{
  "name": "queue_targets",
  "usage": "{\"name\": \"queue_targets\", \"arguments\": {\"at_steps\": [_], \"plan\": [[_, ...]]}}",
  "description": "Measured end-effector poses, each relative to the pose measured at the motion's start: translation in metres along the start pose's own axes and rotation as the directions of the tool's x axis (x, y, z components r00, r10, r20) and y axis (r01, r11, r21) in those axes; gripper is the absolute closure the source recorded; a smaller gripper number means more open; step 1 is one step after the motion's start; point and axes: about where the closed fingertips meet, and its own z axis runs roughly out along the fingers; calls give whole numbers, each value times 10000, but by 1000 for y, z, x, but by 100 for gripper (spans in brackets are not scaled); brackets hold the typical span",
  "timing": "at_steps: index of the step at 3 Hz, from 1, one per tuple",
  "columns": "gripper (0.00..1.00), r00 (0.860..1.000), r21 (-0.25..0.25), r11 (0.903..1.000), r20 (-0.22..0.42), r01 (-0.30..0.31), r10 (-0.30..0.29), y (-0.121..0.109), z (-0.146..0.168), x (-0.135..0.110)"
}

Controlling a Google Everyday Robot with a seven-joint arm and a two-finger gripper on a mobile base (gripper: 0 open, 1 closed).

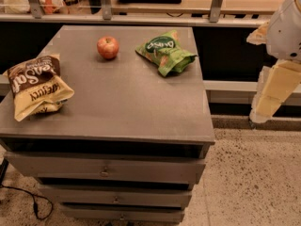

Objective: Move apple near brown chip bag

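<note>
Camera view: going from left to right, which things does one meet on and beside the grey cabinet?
Crinkled brown-and-tan chip bag → small round red apple → crumpled green chip bag → the robot's cream gripper, hanging beyond the right edge of the cabinet.

Upper arm (285, 26): rounded shell, smooth, white-grey with a soft sheen. A small tan wedge-shaped piece projects from its left side.
The hand (267, 100): pale cream-yellow, built of flat, blocky segments with faint seams between them, narrowing to a whitish rounded tip. It is at the right edge of view, off the right side of the desk (136, 105) and apart from it.
</note>
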Motion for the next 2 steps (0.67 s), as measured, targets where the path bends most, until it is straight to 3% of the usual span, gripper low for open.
{"name": "queue_targets", "arguments": {"at_steps": [1,2], "plan": [[0,9981,-35,9999,589,156,-154,-11,10,-22],[0,9899,-58,9985,1307,-548,551,-24,31,-39]]}}
